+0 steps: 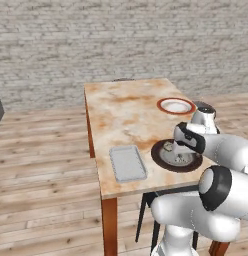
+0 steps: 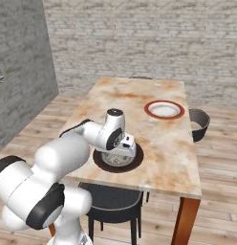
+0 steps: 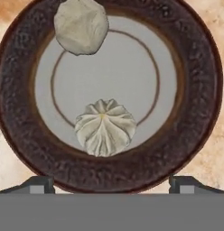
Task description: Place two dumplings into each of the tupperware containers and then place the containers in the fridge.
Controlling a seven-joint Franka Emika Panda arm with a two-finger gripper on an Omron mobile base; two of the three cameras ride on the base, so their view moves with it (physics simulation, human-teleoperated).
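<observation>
You've barely begun: two dumplings [image 3: 105, 127] sit on the brown plate [image 3: 195, 135], the container [image 1: 127, 163] lies empty (fridge step untouched), gripper [image 3: 111, 184] wide open, holding nothing.

2 dumplings [image 3: 105, 127], 2 plates [image 1: 176, 105], 1 tupperware container [image 1: 127, 163], 1 table [image 1: 121, 112]

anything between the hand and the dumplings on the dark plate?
Nothing visible. The open hand hangs directly over the dark brown plate; in the hand view the pleated dumpling lies bare between the fingertips, and a second dumpling sits at the plate's rim.
</observation>
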